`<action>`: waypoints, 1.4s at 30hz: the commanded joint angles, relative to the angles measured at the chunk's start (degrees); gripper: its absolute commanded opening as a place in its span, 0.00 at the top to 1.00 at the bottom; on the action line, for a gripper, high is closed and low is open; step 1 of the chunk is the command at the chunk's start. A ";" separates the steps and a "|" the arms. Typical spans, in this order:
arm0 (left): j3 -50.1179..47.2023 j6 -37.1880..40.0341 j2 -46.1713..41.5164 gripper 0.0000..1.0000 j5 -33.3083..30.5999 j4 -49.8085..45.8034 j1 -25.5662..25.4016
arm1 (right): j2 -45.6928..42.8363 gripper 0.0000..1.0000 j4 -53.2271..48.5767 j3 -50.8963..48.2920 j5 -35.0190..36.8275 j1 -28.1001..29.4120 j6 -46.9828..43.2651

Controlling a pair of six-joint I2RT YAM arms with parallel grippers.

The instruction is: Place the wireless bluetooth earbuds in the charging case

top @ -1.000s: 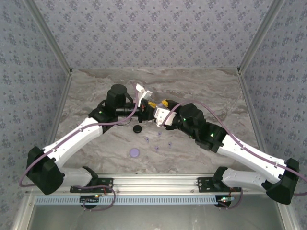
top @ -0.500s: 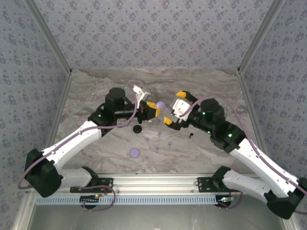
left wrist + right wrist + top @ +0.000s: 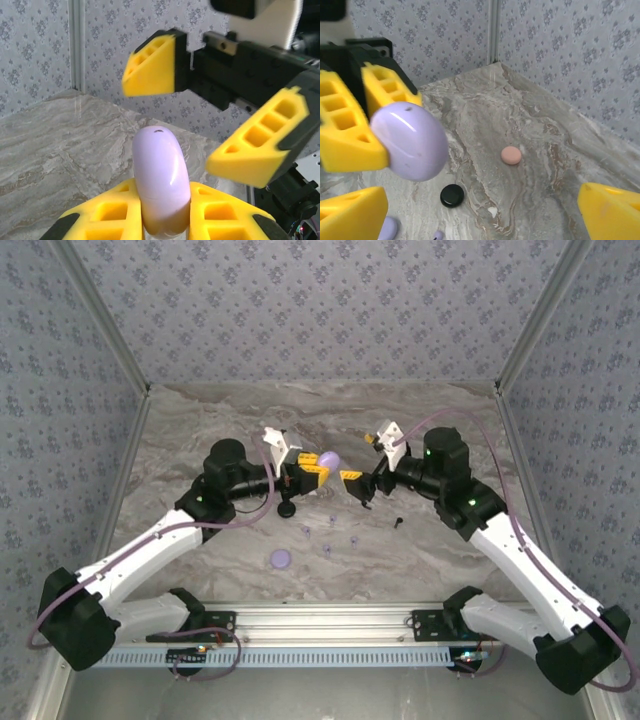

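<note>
Lavender case [image 3: 161, 185] clear of right pincer [image 3: 361, 460]

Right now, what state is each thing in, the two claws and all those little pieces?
left gripper: shut on the lavender case.
lavender case: held off the table, looks closed.
right gripper: open, holding nothing.
black disc: lying flat on the table.
pink disc: lying flat on the table.
lavender disc: lying flat on the table.
earbuds: loose on the table.

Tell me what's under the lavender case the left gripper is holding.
Bare marble table, with a black disc lying below and beside it. The lavender case is pinched in the left gripper, whose yellow fingers cover its lower end.
</note>
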 commanded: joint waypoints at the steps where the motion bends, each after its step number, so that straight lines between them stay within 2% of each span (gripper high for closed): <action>1: -0.24 1.89 -0.99 1.00 0.12 2.57 -0.47 | 1.51 0.00 2.68 2.73 -0.26 -0.21 3.52; 19: 0.22 5.36 -0.64 1.00 0.25 -0.63 -1.36 | 8.45 0.00 2.27 9.36 0.94 -2.13 3.72; 42: 1.80 6.90 1.29 1.00 -1.09 -2.30 -2.94 | 9.83 0.00 1.35 10.79 -1.55 -3.34 4.68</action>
